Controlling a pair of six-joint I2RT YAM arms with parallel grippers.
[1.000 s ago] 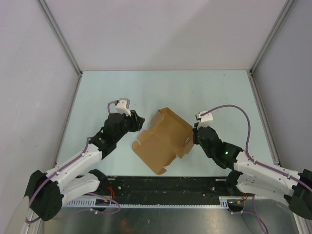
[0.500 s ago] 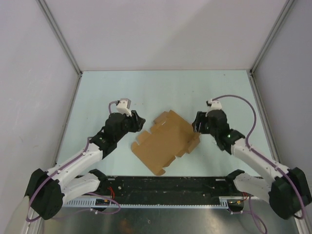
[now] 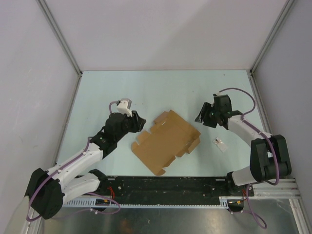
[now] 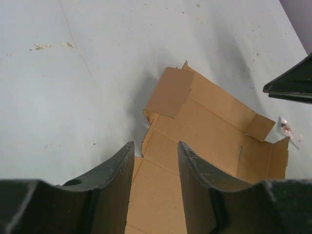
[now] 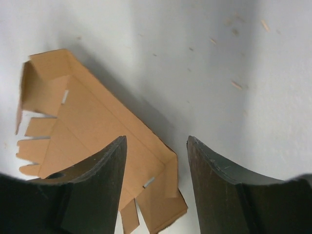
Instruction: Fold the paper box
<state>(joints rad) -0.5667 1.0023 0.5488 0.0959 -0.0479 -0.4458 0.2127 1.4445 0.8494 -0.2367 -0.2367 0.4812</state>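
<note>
left gripper (image 3: 138,122) raised and right gripper (image 3: 201,118) low, both tilted inward toward each other, jaws apart, empty

A brown die-cut cardboard sheet (image 3: 165,142) and small silvery packet (image 3: 220,144) beside it occupy mid-table; the pale tabletop (image 3: 161,90) beyond lies open.

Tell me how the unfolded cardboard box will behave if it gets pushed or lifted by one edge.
The paper box is a thin creased sheet, so lifted by one edge it would probably sag or hinge along its fold lines. It looks light and lies on the smooth table, so a push would likely slide it rather than fold it.
</note>
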